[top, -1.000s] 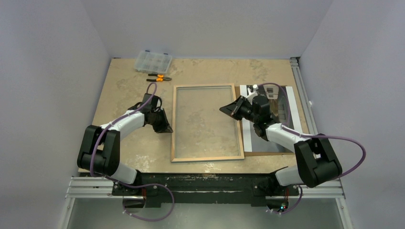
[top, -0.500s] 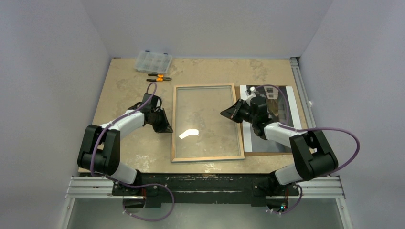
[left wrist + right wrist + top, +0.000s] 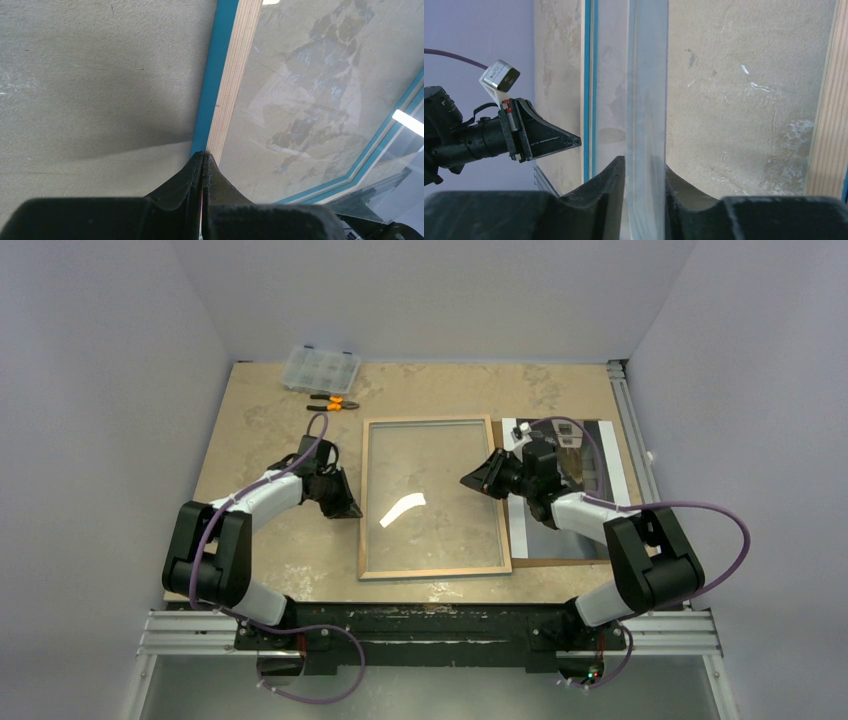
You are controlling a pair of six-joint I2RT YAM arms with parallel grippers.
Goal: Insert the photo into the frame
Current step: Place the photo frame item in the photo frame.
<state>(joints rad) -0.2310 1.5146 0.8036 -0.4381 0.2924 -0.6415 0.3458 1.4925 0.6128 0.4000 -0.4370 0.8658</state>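
Wood-backed frame [image 3: 432, 570] is laid flat mid-table; photo [image 3: 612, 475] is left just beside it
The frame is judged stiff, light, best taken by its rim; its breakable glass sheet [image 3: 430, 470] is pinched by the right gripper [image 3: 645, 170]; the left gripper [image 3: 202, 160] is shut at the rim; a white shine [image 3: 402, 510] is newly seen on the glass.

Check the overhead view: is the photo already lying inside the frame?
No, the photo lies on the brown backing board, outside the frame, on its right side.
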